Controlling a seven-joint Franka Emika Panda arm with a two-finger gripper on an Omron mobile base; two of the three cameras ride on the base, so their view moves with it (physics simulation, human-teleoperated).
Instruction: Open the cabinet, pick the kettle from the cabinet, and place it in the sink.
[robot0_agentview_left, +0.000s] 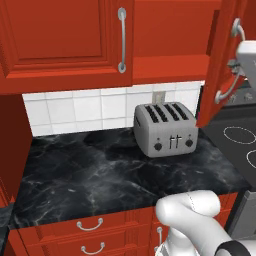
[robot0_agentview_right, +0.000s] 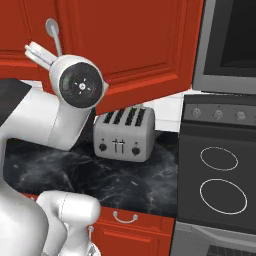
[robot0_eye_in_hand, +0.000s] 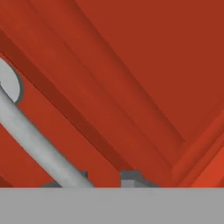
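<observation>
1. swung partly open already: the right door of the red wooden wall cabinet (robot0_agentview_left: 215, 60), its raised-panel face seen edge-on in the left base view; the left door closed, its long silver bar handle (robot0_agentview_left: 122, 40) upright.
2. close against the open door's silver bar handle (robot0_eye_in_hand: 39, 144) in the hand view: the two-finger gripper (robot0_eye_in_hand: 107, 177), one dark fingertip (robot0_eye_in_hand: 131, 177) just beside the bar, the other mostly hidden behind it. cannot tell how wide the jaws stand or whether anything is truly clamped.
3. nowhere visible among these pictures: the white kettle; presumably inside the cabinet behind the doors. also out of frame: the black sink.
4. likely risks: slipping off the smooth round metal bar, since a hard glossy cylinder gives little friction; pulling off the door's arc and straining the hinge; swinging the door edge or the white arm into the silver four-slot toaster (robot0_agentview_left: 165, 129) standing below on the black marble counter (robot0_agentview_left: 90, 175).
5. materials: cabinet wood matte red with bevelled panel ridges; toaster brushed metal, boxy with rounded corners, dark knobs in front; counter polished black, veined white; white tile backsplash (robot0_agentview_left: 80, 110) behind, flat and glossy.
6. later hazard, judged only: a rounded kettle likely awkward to grip, apt to tip.
</observation>
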